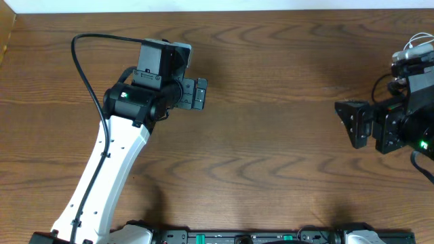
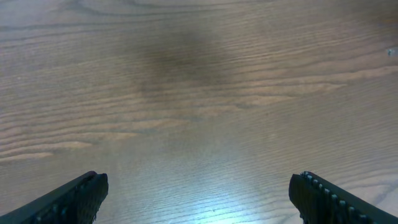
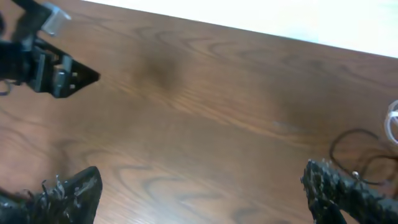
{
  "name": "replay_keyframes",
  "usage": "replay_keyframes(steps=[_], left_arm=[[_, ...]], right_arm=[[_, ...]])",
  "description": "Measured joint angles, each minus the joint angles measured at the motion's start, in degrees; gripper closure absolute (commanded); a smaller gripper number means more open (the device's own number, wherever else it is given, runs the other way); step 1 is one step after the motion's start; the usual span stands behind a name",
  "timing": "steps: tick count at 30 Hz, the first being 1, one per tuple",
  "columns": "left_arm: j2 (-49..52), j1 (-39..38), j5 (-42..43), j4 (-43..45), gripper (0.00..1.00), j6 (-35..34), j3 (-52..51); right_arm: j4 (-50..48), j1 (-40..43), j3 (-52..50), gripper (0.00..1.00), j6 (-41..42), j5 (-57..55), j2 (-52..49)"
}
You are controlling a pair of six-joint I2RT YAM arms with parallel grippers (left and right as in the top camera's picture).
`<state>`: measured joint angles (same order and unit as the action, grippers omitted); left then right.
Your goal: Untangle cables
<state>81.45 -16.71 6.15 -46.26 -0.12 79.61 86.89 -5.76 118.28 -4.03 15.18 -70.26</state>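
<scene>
Spotting your cords: the thin black looped cable (image 3: 336, 144) and a sliver of thin white cable (image 3: 393, 127) lie on the brown wooden counter (image 3: 205, 106), just beside your right end effector (image 3: 202, 180). It and the left end effector (image 2: 198, 186) gape wide and empty, likely ready to pick. No containers are visible.

open brown wooden counter (image 1: 271, 135) stretches between the white left arm (image 1: 115, 156) and black right arm (image 1: 400, 122); a thin black looped cable (image 3: 356, 152) lies by the right fingers (image 3: 348, 193).
</scene>
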Motion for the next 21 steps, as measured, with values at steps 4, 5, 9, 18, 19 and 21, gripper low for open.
replay_keyframes(steps=[4,5,9,18,19,21], left_arm=[[0.0,0.0,-0.02,-0.02,0.02,0.0,0.0],[0.0,0.0,0.0,0.0,0.02,0.0,0.0],[0.0,0.0,-0.02,-0.02,0.02,0.0,0.0],[0.0,0.0,0.11,0.02,0.02,0.0,0.0],[0.0,0.0,0.15,-0.09,0.02,0.0,-0.02],[-0.02,0.0,0.17,-0.04,0.02,0.0,-0.02]], right_arm=[[-9.44,0.13,-7.43,0.01,-0.07,-4.61,2.71],[-14.75,0.66,-13.05,0.01,-0.2,-6.01,5.07],[-36.52,3.52,-34.16,0.01,-0.52,-8.39,15.74],[-69.11,6.14,-76.5,0.01,-0.11,-9.77,42.56],[-71.23,6.27,-80.11,0.01,0.33,-10.12,44.98],[-75.91,6.29,-86.97,0.01,1.2,-10.99,49.51]])
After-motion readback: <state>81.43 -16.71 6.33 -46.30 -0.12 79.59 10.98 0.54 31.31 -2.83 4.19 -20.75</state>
